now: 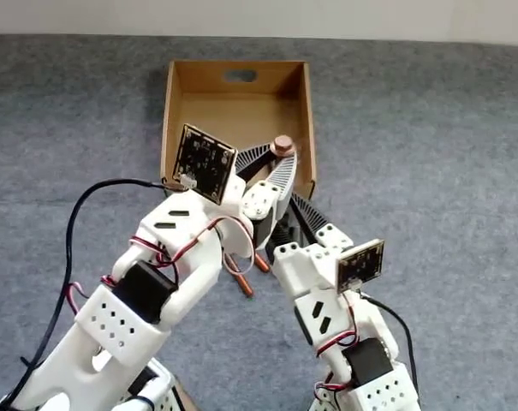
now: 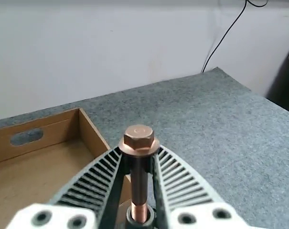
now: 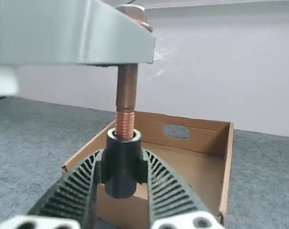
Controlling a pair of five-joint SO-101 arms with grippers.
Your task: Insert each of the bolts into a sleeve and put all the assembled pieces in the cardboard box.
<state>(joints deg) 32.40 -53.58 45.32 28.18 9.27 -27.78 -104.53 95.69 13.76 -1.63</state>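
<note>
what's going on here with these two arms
The two arms are fitting a bolt into a sleeve, held up near the cardboard box. The left hand grips the copper bolt upright just under its head. The right hand holds the black sleeve beneath it. The bolt's threaded tip sits in the sleeve's mouth, with most of the shank not yet in. Two spare bolts lie on the table under the arms.

The right gripper (image 3: 121,158) has its black ribbed fingers (image 3: 169,190) closed on a short black cylindrical sleeve (image 3: 121,174), held upright between the tips. A copper-coloured hex-headed bolt (image 3: 127,90) stands straight above the fingers, its threaded end just inside the sleeve's mouth. A pale blurred part of the other arm (image 3: 72,33) crosses the bolt under its head. Beyond the fingertips, an open brown cardboard box (image 3: 201,139) with a handle slot sits on grey felt-like cloth (image 3: 268,181).
</note>
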